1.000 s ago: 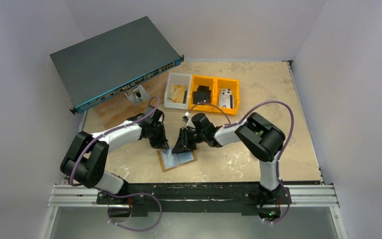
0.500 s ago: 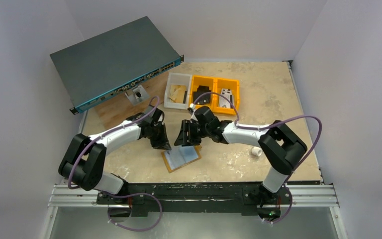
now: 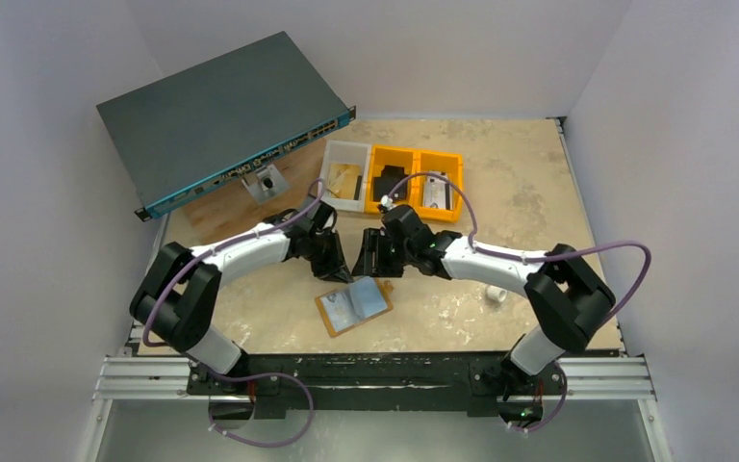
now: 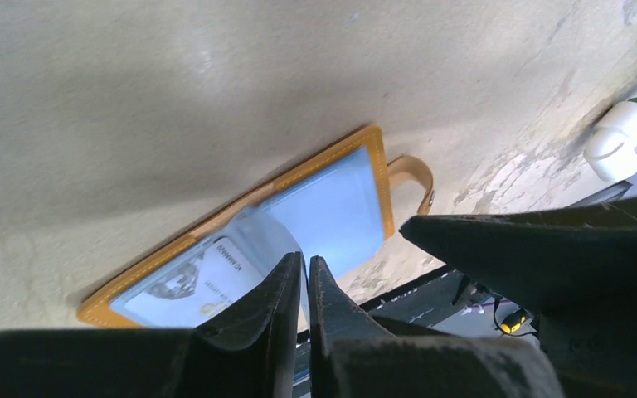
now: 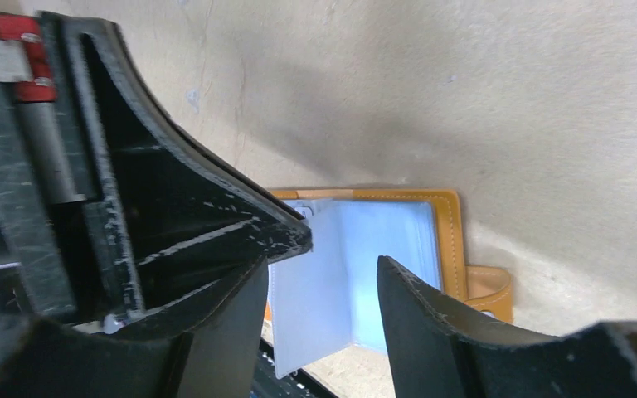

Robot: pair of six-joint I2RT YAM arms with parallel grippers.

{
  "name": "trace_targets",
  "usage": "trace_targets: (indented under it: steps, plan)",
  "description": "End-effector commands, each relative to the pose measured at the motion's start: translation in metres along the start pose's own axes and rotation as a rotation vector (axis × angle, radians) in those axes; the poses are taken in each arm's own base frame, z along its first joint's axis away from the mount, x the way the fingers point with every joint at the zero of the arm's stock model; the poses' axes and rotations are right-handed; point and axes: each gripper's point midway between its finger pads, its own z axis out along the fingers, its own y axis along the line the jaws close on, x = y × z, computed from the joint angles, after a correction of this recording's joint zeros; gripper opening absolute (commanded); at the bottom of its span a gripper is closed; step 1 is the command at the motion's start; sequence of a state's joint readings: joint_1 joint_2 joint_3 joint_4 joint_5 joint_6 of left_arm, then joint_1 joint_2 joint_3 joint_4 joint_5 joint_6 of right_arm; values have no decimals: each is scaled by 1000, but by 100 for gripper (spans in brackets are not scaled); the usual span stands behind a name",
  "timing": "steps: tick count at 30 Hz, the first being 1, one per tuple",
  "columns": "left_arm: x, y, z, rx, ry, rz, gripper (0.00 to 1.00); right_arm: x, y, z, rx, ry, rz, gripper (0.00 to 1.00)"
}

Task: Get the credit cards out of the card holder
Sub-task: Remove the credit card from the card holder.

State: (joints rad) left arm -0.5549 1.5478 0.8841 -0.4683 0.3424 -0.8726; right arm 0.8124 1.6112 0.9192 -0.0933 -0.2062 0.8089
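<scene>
The card holder (image 3: 354, 306) lies open on the table, tan-orange rim up and pale blue inside, its snap tab (image 4: 415, 172) to one side. A pale credit card (image 4: 203, 282) shows through the clear pocket of one half. A clear sleeve (image 5: 315, 307) stands up from the fold. My left gripper (image 3: 333, 264) hovers just behind the holder; its fingers (image 4: 286, 286) are closed on the edge of the clear sleeve. My right gripper (image 3: 369, 262) hangs beside it, facing it, open and empty (image 5: 323, 264). Only the left one touches the holder.
A white bin (image 3: 344, 175) and two orange bins (image 3: 414, 181) with small parts stand at the back. A grey network switch (image 3: 221, 120) rests tilted at the back left over a wooden board (image 3: 236, 214). A small white cylinder (image 3: 495, 294) lies right of the holder.
The right gripper has lifted off the card holder and drawn back toward the bins; the left has moved up and to the right, still holding the clear sleeve. The right gripper has opened. The holder now lies uncovered, shifted a little to the right.
</scene>
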Motion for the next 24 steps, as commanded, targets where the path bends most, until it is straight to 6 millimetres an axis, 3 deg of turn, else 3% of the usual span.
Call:
trace_targets:
  steps: [1,10,19,24]
  plan:
    - [-8,-32,5,64,-2,-5,10,-19,-10,-22,85,-114,-15,52]
    - [-14,-50,23,74,23,15,26,-20,-19,-45,134,-158,-10,58]
    - [-13,-54,32,66,40,24,26,-23,-27,-55,179,-182,-45,58]
    - [-17,-62,28,84,25,32,26,-17,-17,-51,141,-150,-74,50]
